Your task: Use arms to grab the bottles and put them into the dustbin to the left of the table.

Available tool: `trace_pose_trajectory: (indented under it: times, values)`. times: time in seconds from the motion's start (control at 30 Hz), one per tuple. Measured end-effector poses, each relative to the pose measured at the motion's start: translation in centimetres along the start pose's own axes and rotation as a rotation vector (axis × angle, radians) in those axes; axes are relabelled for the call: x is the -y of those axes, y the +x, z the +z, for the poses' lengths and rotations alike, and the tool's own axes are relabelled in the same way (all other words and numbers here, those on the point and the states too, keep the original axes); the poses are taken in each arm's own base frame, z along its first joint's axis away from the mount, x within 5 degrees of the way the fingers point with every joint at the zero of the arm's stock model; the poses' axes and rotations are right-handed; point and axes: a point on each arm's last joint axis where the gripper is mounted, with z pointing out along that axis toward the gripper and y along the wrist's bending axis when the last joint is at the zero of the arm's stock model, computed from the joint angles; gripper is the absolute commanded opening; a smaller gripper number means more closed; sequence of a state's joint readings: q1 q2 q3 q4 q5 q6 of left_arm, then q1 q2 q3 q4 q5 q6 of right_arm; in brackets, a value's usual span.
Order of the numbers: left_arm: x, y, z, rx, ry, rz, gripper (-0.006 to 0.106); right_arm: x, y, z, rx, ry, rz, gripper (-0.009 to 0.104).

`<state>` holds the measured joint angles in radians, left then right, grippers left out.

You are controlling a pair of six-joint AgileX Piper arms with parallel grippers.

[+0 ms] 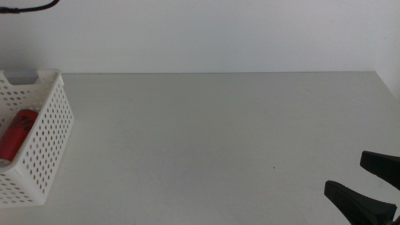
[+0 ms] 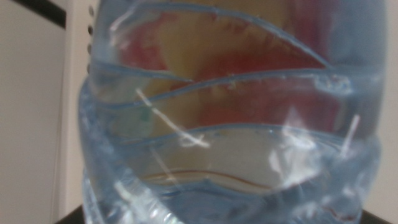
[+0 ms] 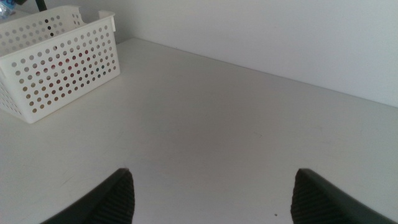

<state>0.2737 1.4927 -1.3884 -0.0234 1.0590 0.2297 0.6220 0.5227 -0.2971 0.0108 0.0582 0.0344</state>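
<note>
A clear ribbed water bottle (image 2: 211, 124) fills the left wrist view, pressed right up to the camera. My left gripper (image 2: 214, 219) is shut on it, with only dark slivers of its jaws showing at the picture's bottom corners. Blurred red and yellow shapes show through the plastic. That arm is outside the middle view. The white perforated dustbin (image 1: 47, 144) stands at the table's left edge with a slim red bottle (image 1: 17, 131) lying inside. My right gripper (image 1: 344, 172) waits open and empty well above the table's near right corner.
The light grey table (image 1: 219, 137) meets a white wall at its far edge. In the right wrist view the dustbin (image 3: 62, 68) stands far off across the tabletop, beyond the open right gripper (image 3: 211, 186). A black cable (image 1: 31, 7) hangs at the middle view's top left.
</note>
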Motion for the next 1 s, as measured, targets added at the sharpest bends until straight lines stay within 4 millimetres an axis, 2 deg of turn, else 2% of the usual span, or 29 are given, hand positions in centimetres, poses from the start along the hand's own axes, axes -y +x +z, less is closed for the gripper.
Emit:
trace_pose_trajectory:
  times: [0.13, 0.27, 0.67, 0.83, 1.0]
  values:
    - [-0.6, -0.1, 2.4, -0.065, 0.007, -0.011, -0.001, 0.0, 0.0, 0.0, 0.000, 0.000, 0.000, 0.064]
    - [-0.7, -0.2, 4.6, -0.120, 0.022, -0.001, 0.005, 0.0, 0.0, 0.0, 0.000, 0.000, 0.000, 0.064]
    - [0.0, -0.4, 8.0, -0.158, 0.122, 0.038, 0.053, 0.0, 0.0, 0.0, 0.000, 0.000, 0.000, 0.064]
    - [0.2, -0.5, 8.2, -0.153, 0.147, 0.043, 0.074, 0.0, 0.0, 0.0, 0.000, 0.000, 0.000, 0.064]
    - [0.1, -0.6, 8.2, -0.146, 0.144, 0.043, 0.088, 0.0, 0.0, 0.0, 0.000, 0.000, 0.000, 0.064]
